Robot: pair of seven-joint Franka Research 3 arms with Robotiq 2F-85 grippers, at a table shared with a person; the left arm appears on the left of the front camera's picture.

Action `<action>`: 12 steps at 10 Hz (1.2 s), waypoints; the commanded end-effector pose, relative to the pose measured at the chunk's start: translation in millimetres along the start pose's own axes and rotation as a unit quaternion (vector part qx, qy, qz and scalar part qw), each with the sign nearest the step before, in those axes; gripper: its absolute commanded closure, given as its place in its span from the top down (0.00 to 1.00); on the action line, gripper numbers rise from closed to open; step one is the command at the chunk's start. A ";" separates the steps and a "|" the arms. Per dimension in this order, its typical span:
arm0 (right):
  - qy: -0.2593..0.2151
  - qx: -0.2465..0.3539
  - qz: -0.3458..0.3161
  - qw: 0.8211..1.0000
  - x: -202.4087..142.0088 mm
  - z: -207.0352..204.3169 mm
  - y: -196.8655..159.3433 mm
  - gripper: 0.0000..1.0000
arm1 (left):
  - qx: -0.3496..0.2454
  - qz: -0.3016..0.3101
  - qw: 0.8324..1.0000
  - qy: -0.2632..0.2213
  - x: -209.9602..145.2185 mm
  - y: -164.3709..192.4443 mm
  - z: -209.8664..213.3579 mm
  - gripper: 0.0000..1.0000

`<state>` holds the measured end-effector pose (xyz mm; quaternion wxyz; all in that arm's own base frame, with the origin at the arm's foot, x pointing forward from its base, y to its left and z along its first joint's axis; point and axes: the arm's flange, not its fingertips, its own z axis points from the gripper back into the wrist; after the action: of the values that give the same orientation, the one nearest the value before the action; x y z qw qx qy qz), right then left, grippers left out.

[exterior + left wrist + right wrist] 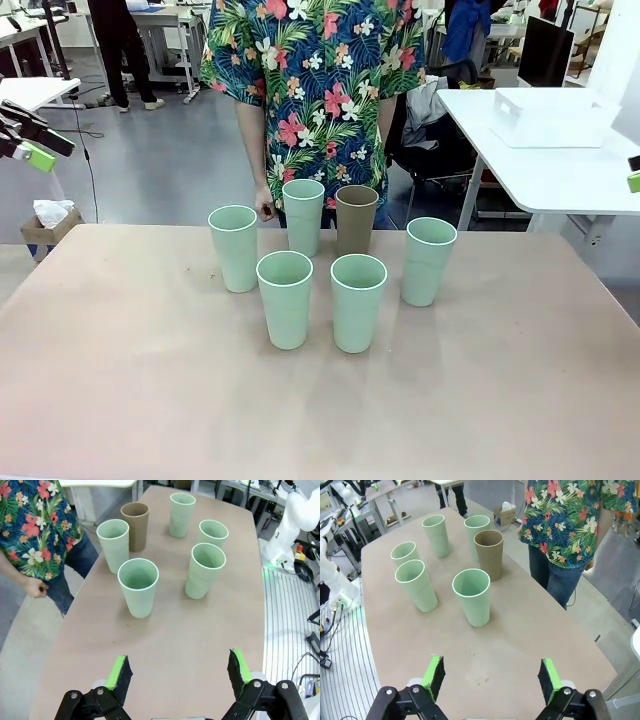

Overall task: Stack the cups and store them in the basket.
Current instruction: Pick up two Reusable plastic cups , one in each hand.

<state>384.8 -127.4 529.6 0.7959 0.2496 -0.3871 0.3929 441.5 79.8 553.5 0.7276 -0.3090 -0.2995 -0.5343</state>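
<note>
Left hand [178, 660] is hanging released, fingers spread wide and grasping nothing, raised off the left side of the bench [150, 400] and angled down across it. Right hand [491, 664] is likewise hanging released and empty, raised at the right side. Five green cups [285, 298] and one brown cup [356, 220] are standing upright and separate on the bench. The brown one is standing in the far row just beside a green one. The basket [553, 117] is sitting on a separate white table [560, 175], well apart. A person [320, 80] is standing at the far edge, one arm hanging down.
</note>
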 end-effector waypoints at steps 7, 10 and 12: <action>-0.007 0.019 0.012 1.000 4.5 -16.5 -20.8 1.00 | -0.009 0.000 1.000 -0.016 -3.9 20.3 -3.3 1.00; -0.042 0.100 0.030 0.994 2.2 -55.8 -58.5 1.00 | -0.049 -0.015 0.998 -0.044 -15.4 58.5 -16.3 1.00; -0.069 0.147 0.050 0.985 -6.1 -82.8 -72.7 1.00 | -0.074 -0.037 0.993 -0.086 -25.9 82.2 -28.8 1.00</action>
<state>462.6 -105.8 473.3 0.7314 0.3446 -0.3833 0.4465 505.5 83.6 503.3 0.6837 -0.3710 -0.3141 -0.5443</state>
